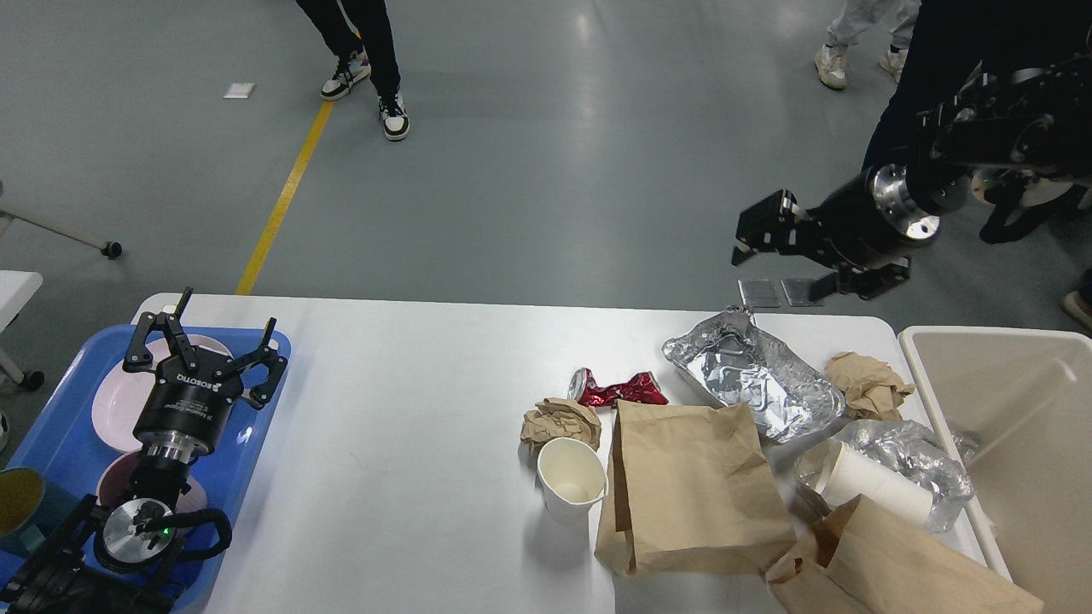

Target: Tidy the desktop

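The white desktop (409, 409) spans the view. Litter lies on its right half: a crushed red can (616, 389), a crumpled brown paper ball (559, 420), an upright white paper cup (570, 479), a flat brown paper bag (691, 486), a foil tray (746, 371), another brown paper wad (866, 384), a cup in clear wrap (883, 477) and a second brown bag (887, 567). My left gripper (213, 337) is open and empty over the blue tray. My right gripper (755, 232) is raised over the table's far right part, points mostly down, looks open and holds nothing.
A blue tray (51, 426) at the left end holds pink plates (115, 401) and a cup with a yellow inside (17, 503). A beige bin (1015, 426) stands off the right end. People walk on the grey floor behind; office chairs stand at the back right.
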Robot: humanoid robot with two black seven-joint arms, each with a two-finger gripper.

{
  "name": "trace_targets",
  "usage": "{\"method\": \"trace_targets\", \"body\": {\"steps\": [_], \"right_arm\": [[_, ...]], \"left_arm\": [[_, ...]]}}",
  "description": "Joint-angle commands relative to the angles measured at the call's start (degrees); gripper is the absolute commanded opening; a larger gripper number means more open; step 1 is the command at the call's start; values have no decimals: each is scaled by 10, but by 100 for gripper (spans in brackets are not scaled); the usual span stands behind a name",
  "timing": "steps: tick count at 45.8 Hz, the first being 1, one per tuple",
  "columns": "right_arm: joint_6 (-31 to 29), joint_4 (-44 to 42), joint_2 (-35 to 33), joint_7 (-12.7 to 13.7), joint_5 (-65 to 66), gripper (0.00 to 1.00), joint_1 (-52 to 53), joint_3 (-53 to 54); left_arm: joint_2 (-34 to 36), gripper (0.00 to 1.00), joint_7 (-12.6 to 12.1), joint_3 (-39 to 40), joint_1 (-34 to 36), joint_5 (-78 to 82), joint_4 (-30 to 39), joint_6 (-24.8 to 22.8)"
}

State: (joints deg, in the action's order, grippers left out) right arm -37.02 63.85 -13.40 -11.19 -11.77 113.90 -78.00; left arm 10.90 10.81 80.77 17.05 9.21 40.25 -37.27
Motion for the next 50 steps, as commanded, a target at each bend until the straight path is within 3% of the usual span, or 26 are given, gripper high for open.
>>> {"method": "trace_targets", "body": {"steps": [1, 5, 12, 19, 24, 27, 41, 50], "right_arm": [[5, 115, 0, 170, 2, 100, 76, 1], [4, 202, -1, 236, 3, 100, 126, 7], [5, 334, -1, 251, 10, 98, 203, 5], [5, 362, -2, 280, 14, 93, 229, -21], [12, 359, -33, 279, 14, 94, 232, -40], [14, 357, -49, 274, 11, 100, 232, -41], [10, 354, -64, 274, 4, 100, 229, -32], [9, 356, -171, 274, 6, 100, 181, -34]], "left_arm": [[0, 96, 0, 0, 0, 0, 0, 0], [0, 96, 0, 0, 0, 0, 0, 0], [0, 96, 0, 0, 0, 0, 0, 0], [0, 96, 0, 0, 0, 0, -1, 0], [0, 96, 0, 0, 0, 0, 0, 0], [0, 96, 0, 0, 0, 0, 0, 0], [0, 96, 0, 1, 0, 0, 0, 0], [0, 96, 0, 0, 0, 0, 0, 0]]}}
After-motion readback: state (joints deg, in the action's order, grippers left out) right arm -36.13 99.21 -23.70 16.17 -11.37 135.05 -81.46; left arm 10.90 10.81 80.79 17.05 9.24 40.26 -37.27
